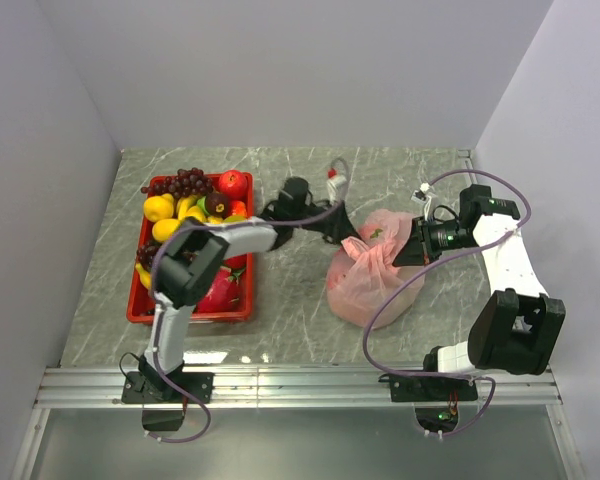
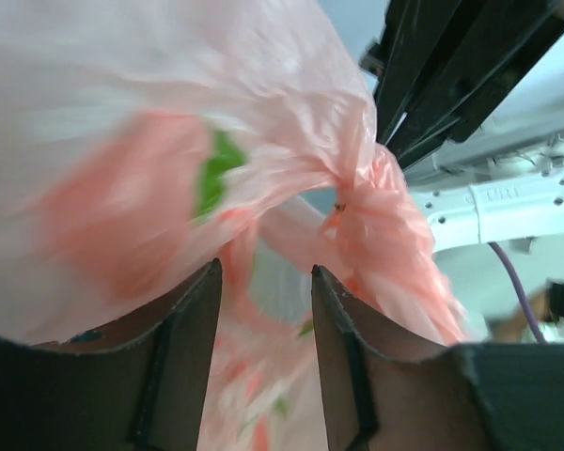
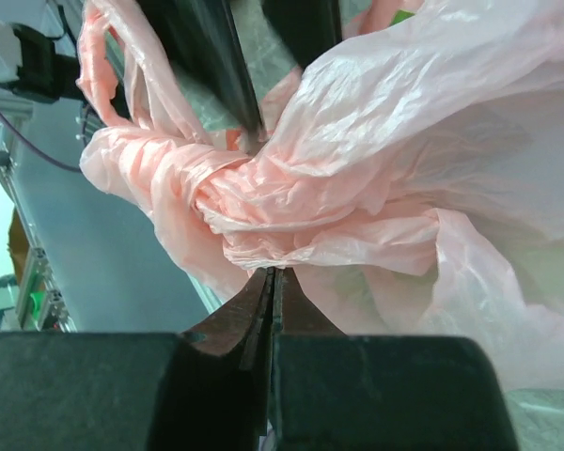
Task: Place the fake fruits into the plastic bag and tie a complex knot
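Observation:
The pink plastic bag (image 1: pixel 375 280) lies on the marble table with its film gathered into a knot (image 1: pixel 358 247) at the top left. Red and green fake fruits (image 2: pixel 216 174) show blurred through the film. My left gripper (image 2: pixel 265 272) is open at the knot (image 2: pixel 357 202), with film behind the gap but nothing pinched. From the other side, my right gripper (image 3: pixel 273 271) is shut, its tips pinching a fold of the bag (image 3: pixel 432 122) just under the knot (image 3: pixel 216 193). More fake fruits (image 1: pixel 195 205) fill the red tray (image 1: pixel 140 300).
The red tray sits left of the bag, under the left arm's elbow (image 1: pixel 185 265). A small white and red cable fitting sits on the left arm's wrist. Walls close in on three sides. Purple cables (image 1: pixel 380 310) loop over the bag's right side.

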Controlling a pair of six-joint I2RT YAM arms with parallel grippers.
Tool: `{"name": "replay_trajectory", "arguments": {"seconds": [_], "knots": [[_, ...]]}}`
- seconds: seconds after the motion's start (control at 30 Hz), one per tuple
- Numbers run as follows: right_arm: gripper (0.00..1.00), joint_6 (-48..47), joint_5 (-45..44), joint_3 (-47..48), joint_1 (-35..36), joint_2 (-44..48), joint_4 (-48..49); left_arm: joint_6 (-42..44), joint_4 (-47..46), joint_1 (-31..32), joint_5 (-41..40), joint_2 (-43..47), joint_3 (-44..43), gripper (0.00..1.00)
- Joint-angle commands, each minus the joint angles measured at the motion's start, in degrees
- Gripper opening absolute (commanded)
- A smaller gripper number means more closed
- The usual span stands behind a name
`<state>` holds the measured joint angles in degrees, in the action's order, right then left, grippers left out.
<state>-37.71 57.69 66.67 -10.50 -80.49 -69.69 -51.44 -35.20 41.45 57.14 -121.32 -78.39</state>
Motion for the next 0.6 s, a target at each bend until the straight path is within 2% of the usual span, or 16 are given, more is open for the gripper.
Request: {"name": "replay_trajectory", "arguments": {"seconds": [0.0,0.03,0.1,0.13,0.17,0.23,0.27,0.3,0.33,0.57], "knots": [[0.0,-3.15,-0.38,2.58,-0.05,1.39,-1.77,11.78,13.63,-5.84,-0.46,8.98,1.04,0.5],[0.0,-3.5,-0.56,2.58,-0.04,1.47,-1.94,16.41,19.84,-8.12,-0.02,11.6,1.22,0.52],[0.0,-4.29,-1.0,2.85,-0.13,1.47,-2.38,21.79,27.43,-9.98,1.12,14.17,0.61,0.53],[0.0,-5.17,-1.18,3.02,-0.05,1.47,-2.64,27.48,30.77,-11.03,1.56,16.35,-0.87,0.56],[0.0,-5.44,-1.44,3.2,-0.04,1.56,-2.82,30.49,39.25,-11.22,1.83,17.07,-1.93,0.57],[0.0,-5.88,-1.62,3.37,-0.04,1.65,-2.91,40.74,48.6,-10.96,2.62,18.04,-6.74,0.6],[0.0,-5.97,-1.62,3.55,-0.04,1.65,-2.99,43.24,55.17,-10.61,2.45,18.05,-8.17,0.61],[0.0,-5.88,-1.88,3.55,-0.13,1.65,-3.08,45.44,58.46,-10.25,2.53,17.87,-9.57,0.66],[0.0,-6.14,-1.97,3.64,-0.05,1.39,-3.26,49.21,60.84,-9.55,2.79,17.35,-12.29,0.67],[0.0,-5.53,-1.71,3.64,0.04,1.12,-3.17,48.89,68.5,-4.28,-1.5,11.99,-22.15,0.68]]}}
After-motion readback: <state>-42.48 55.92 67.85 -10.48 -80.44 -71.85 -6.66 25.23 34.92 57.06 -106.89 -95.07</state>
